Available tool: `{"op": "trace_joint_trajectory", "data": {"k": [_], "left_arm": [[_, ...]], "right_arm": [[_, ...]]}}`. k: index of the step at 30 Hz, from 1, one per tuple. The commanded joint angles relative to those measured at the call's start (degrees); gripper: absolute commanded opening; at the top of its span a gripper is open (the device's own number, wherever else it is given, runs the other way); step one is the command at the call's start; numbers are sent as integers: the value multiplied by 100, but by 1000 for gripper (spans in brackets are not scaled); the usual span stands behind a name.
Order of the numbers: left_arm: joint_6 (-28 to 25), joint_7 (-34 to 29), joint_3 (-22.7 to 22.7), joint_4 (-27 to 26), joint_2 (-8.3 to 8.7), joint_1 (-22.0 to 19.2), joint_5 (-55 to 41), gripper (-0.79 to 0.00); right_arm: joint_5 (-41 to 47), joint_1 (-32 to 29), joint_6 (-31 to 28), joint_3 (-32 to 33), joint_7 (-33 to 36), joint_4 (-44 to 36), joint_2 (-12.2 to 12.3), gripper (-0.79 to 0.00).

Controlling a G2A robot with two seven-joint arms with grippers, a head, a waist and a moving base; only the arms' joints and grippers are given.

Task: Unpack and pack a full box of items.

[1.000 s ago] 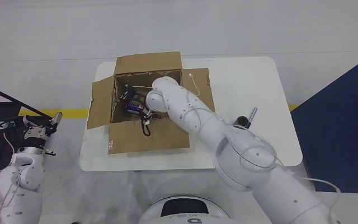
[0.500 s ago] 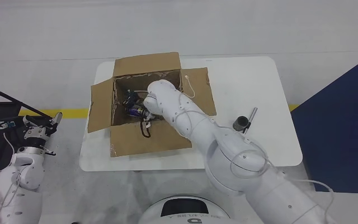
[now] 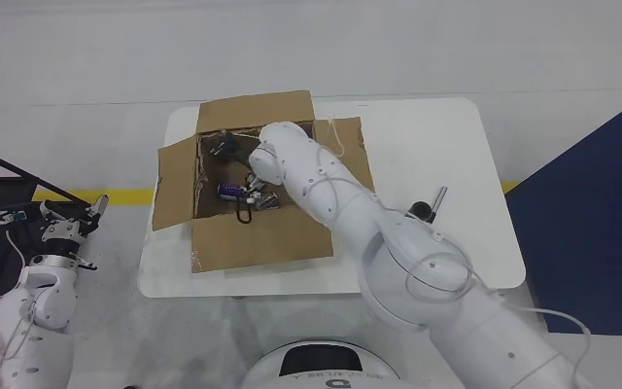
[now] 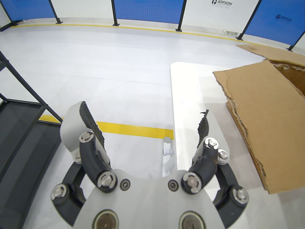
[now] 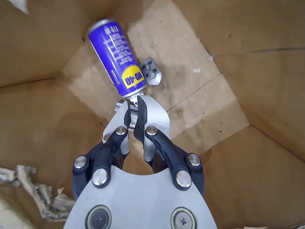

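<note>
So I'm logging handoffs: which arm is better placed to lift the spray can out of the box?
Right. The right gripper is inside the box, shut on the spray can at its top. The left gripper hangs open beside the table, outside the box.

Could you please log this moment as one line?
right pincer: shut on spray can, inside box | left pincer: open, beside table

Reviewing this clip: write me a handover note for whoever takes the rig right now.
Right tool: shut on the nozzle end of the blue spray can, inside the cardboard box on the white table.
Left tool: open, empty, over the floor beside the table.
Also in the box: small grey metal piece beside the can.
Done: a dark cylinder lies on the table outside the box.
Left: lift out the can and the rest, then repack.
</note>
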Motion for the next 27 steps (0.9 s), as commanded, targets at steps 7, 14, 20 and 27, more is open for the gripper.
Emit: {"op": "trace_joint_trajectory", "data": {"k": [7,14,20,27], "left_arm": [[0,0,0,0,0,0,0,0],[0,0,0,0,0,0,0,0],[0,0,0,0,0,0,0,0],[0,0,0,0,0,0,0,0]], "right_arm": [[68,189,-322,146,-84,5,60,0],[68,189,-322,146,-84,5,60,0],[148,83,-234,209,234,91,92,-283],[722,67,-454,540,627,333,196,-468]]}}
